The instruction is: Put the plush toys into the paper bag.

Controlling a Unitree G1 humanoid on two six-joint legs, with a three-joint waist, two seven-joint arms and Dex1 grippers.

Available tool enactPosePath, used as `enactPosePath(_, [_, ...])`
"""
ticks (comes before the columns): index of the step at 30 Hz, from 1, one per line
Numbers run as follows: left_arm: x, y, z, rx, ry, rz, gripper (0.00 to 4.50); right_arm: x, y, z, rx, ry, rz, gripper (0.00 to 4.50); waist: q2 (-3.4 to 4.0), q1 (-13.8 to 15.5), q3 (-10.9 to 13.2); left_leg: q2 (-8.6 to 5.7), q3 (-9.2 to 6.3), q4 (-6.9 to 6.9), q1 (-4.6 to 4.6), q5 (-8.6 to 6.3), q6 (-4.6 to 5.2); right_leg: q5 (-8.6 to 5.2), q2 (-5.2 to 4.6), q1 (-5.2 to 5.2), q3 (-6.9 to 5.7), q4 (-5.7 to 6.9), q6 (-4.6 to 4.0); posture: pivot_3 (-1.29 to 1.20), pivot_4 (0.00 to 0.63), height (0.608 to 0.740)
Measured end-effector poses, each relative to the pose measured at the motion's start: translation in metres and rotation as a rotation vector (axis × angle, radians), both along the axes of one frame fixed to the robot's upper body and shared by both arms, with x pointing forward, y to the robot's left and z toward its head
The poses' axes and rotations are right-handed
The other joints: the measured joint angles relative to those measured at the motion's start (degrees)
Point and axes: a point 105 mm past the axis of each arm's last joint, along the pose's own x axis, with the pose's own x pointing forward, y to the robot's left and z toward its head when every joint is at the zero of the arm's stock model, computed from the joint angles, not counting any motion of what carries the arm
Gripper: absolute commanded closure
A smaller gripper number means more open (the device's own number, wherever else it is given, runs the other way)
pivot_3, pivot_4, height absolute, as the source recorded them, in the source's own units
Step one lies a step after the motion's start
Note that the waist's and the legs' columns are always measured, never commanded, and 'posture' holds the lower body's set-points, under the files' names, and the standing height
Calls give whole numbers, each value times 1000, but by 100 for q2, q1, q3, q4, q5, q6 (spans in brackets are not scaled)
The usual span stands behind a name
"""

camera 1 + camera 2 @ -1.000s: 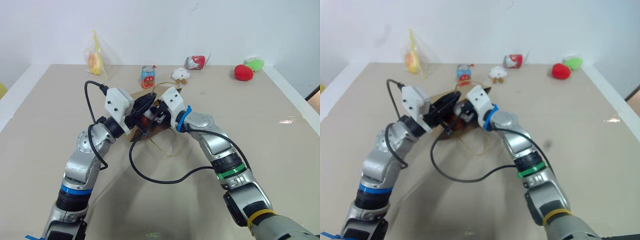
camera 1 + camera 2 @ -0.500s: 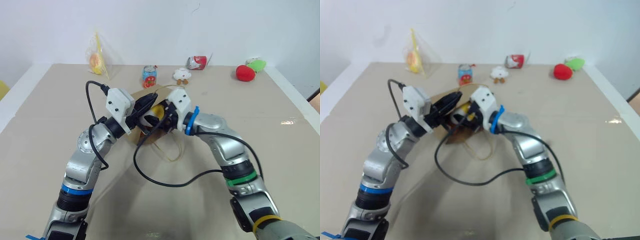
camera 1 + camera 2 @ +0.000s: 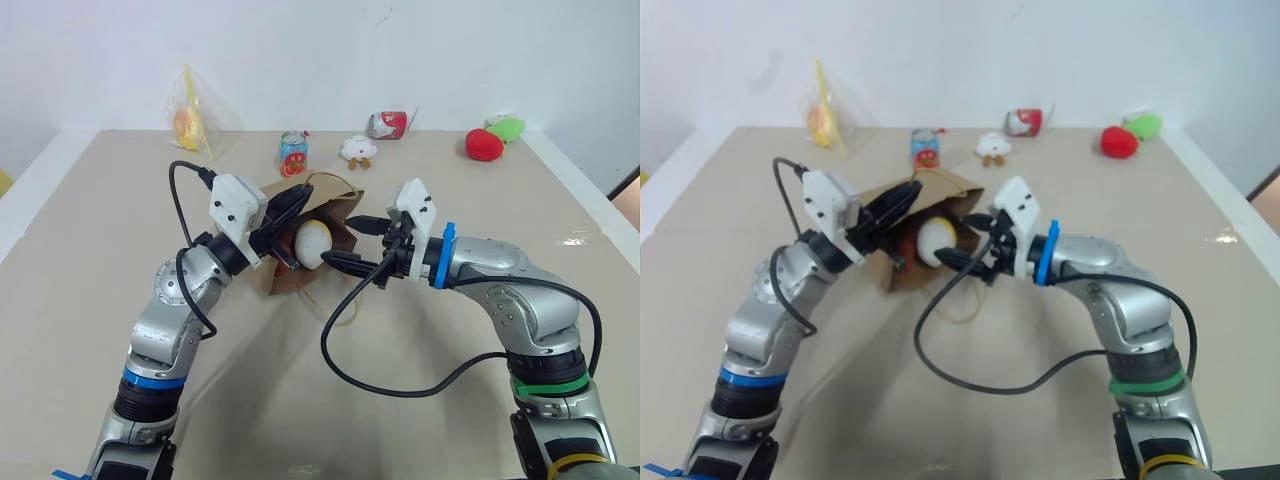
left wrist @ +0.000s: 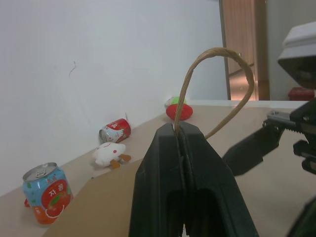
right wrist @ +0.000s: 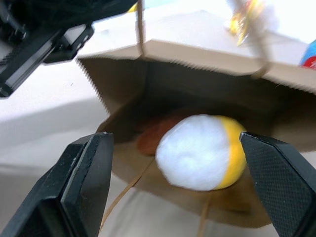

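Note:
The brown paper bag (image 3: pixel 335 200) lies on its side on the table, its mouth turned toward my right arm. My left gripper (image 3: pixel 298 201) is shut on the bag's upper cord handle (image 4: pixel 217 54) and holds the mouth up. The round white ball with a yellow patch (image 3: pixel 311 243) sits just inside the mouth. Behind it, deeper in the bag, is the brown plush toy (image 5: pixel 154 136), mostly hidden. My right gripper (image 3: pixel 345 241) is open just outside the mouth, its fingers (image 5: pixel 85 185) on either side of the ball without touching it.
Along the far edge of the table stand a drink can (image 3: pixel 293 153), a small white plush with brown feet (image 3: pixel 358 149), a tipped red can (image 3: pixel 389 124), red (image 3: pixel 485 144) and green (image 3: pixel 510 128) plushes and a clear plastic bag (image 3: pixel 190 120). Black cables hang from both wrists.
My right gripper has opened and drawn back out of the bag toward the right, leaving the white ball in the mouth. The left gripper has kept its hold and place.

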Motion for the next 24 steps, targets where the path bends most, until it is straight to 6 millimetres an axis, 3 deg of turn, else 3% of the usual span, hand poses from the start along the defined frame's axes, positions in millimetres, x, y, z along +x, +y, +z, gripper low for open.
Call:
enactPosePath(5, [0,1,2,-26,6,-1,4500,-7,-20,-25,-108,86,-33,96,-1,30,0,-10,1,0,-5,-1,2,-1,-13,1,-3,-6,2,0,150,740])
enactPosePath(6, [1,6,4,-36,4,13,4500,-11,-30,-50,-143,168,-74,96,-1,28,0,-13,3,0,-7,-2,4,-1,-15,1,-1,-10,3,0,150,740])
enactPosePath(7, [1,6,4,-36,4,14,4500,-12,-30,-56,-152,188,-79,96,-1,15,0,-13,5,0,-6,-2,4,-1,-15,1,2,-8,3,0,150,740])
enactPosePath(16, [1,6,4,-38,6,10,4500,8,-21,-70,-63,245,-181,96,0,5,0,3,-1,1,6,1,3,1,9,3,1,2,2,0,150,740])
enactPosePath(18, [1,6,4,-37,6,11,4500,12,-22,-74,-68,254,-202,322,0,8,0,2,-1,1,3,1,3,1,7,2,2,1,2,0,150,740])
enactPosePath(21, [2,7,4,-30,4,16,4500,17,-22,-82,-78,269,-233,1766,-1,8,0,-5,5,1,-3,0,2,1,-3,0,5,-4,3,0,150,740])
enactPosePath(22, [2,7,4,-30,4,16,4500,17,-22,-82,-78,269,-233,1883,-1,8,0,-5,4,1,-3,0,2,1,-4,0,5,-4,3,0,150,740])
enactPosePath(23, [2,8,4,-23,3,20,4500,16,-19,-85,-105,260,-224,2601,-1,8,0,-5,4,1,-2,0,3,1,-4,1,4,-4,3,0,150,740])
enactPosePath(24, [2,8,4,-21,2,22,4500,15,-19,-86,-113,253,-219,2852,-1,9,0,-5,4,1,-2,0,3,1,-4,1,4,-4,3,0,150,740])
